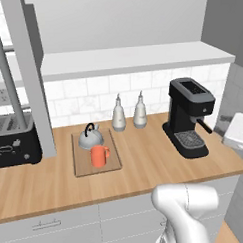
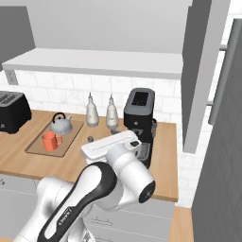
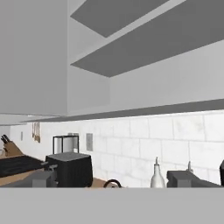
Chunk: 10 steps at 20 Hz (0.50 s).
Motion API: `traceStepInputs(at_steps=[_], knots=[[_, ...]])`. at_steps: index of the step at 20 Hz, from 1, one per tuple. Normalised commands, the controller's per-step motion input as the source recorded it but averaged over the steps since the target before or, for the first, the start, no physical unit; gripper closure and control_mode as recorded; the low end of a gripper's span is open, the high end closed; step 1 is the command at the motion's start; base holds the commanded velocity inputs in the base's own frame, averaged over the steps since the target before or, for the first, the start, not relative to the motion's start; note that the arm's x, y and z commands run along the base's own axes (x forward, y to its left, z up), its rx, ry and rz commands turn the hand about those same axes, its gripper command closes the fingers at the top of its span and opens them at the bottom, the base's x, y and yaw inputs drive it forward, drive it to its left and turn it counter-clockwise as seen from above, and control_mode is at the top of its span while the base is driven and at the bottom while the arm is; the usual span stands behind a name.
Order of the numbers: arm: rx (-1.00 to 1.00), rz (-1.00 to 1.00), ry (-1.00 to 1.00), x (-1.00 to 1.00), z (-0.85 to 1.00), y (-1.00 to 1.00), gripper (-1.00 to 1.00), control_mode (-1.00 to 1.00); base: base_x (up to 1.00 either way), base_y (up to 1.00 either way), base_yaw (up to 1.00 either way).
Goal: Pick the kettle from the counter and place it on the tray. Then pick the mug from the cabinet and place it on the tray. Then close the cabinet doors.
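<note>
With the kettle [image 1: 90, 137] and mug [image 1: 99, 156] both sitting on the tray [image 1: 81, 164], what remains is the cabinet doors [image 1: 27, 72]: stiff, light panels that should swing easily, best pushed on the flat face or hooked by a bar handle [image 2: 223, 71]. The pincer [image 3: 112, 178] is spread wide, holding nothing, facing the shelves above the tabletop [image 1: 145, 167], with open room overhead.

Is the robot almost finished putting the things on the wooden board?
Nearly. The squat silver kettle and the small orange mug both stand on the flat wooden tray. The open jaws hold nothing. Left to do: the tall grey cabinet doors are open, showing the pale shelf, and need shutting.
</note>
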Motion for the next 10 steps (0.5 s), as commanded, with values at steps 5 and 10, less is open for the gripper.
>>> traceStepInputs(at_steps=[5,10], knots=[[0.01,0.0,0.0,0.0,0.0,-0.01,-1.0,-1.0,0.0,0.0,0.0],[0.16,-0.07,-0.03,-0.01,0.03,-0.48,-1.0,-1.0,0.0,0.0,0.0]])
